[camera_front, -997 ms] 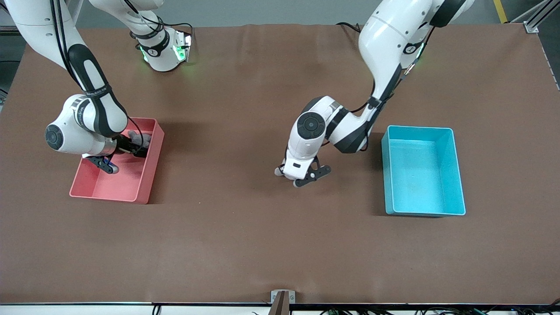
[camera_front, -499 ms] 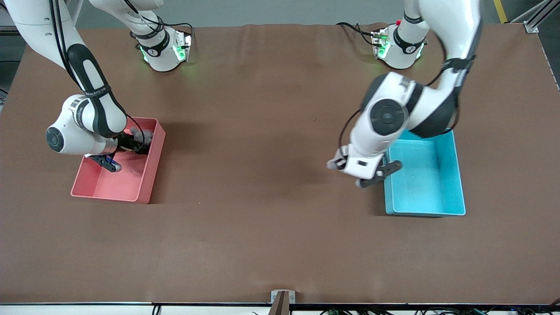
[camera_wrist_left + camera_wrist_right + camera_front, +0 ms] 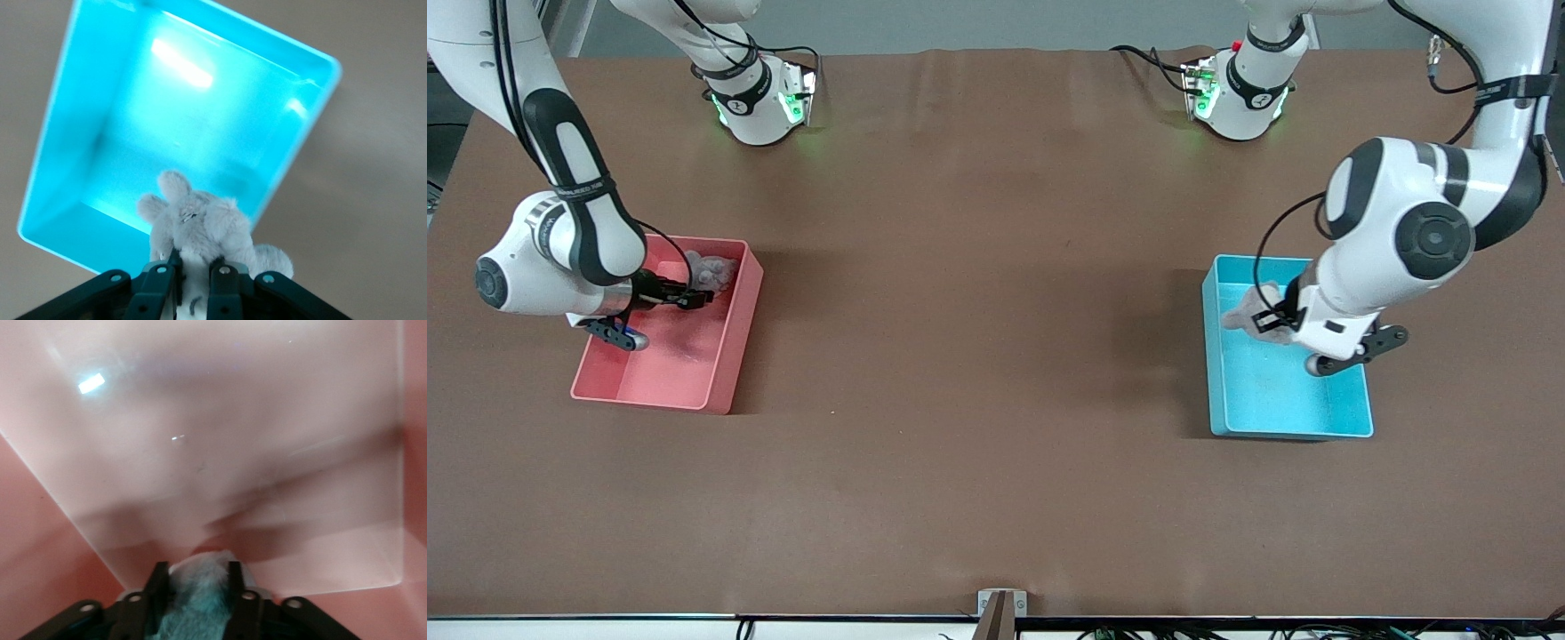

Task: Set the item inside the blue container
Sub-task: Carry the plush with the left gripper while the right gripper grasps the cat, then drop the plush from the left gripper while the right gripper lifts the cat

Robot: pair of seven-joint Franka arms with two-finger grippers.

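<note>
Blue container (image 3: 1352, 356) at 3 o'clock in the front view, toward the left arm's end of the table (image 3: 978, 356), mouth up, straight walls, thin rim, pale floor bare in the left wrist view (image 3: 167, 120). Pink bin (image 3: 734, 356) at 9 o'clock, toward the right arm's end, well apart from it. Between the two, a wide stretch of plain brown mat; same mat at 6 o'clock down to the table edge and at 12 o'clock up to the two arm bases. Left gripper (image 3: 1272, 322) up in the air over the blue container, close to its 9 o'clock wall. Jaws nearly together, clamped on grey plush toy (image 3: 1243, 311). From the left wrist, left gripper (image 3: 193, 267) pinching the toy's lower part, grey plush toy (image 3: 200, 223) hanging across the container's rim, partly over the inside, partly over the mat, not touching floor or walls. Right gripper (image 3: 694, 298) down inside the pink bin, near its 12 o'clock wall. From the right wrist, right gripper (image 3: 195, 577) with fingers (image 3: 159, 583) narrowly apart, pressed on both sides of a fuzzy toy (image 3: 200, 603), grey-teal fur filling the gap. Same fuzzy toy (image 3: 713, 268) in the front view at the bin's 1 o'clock corner. Pink floor (image 3: 220, 453) glossy with light glare. Grey floor strip past the table at 12 o'clock.
</note>
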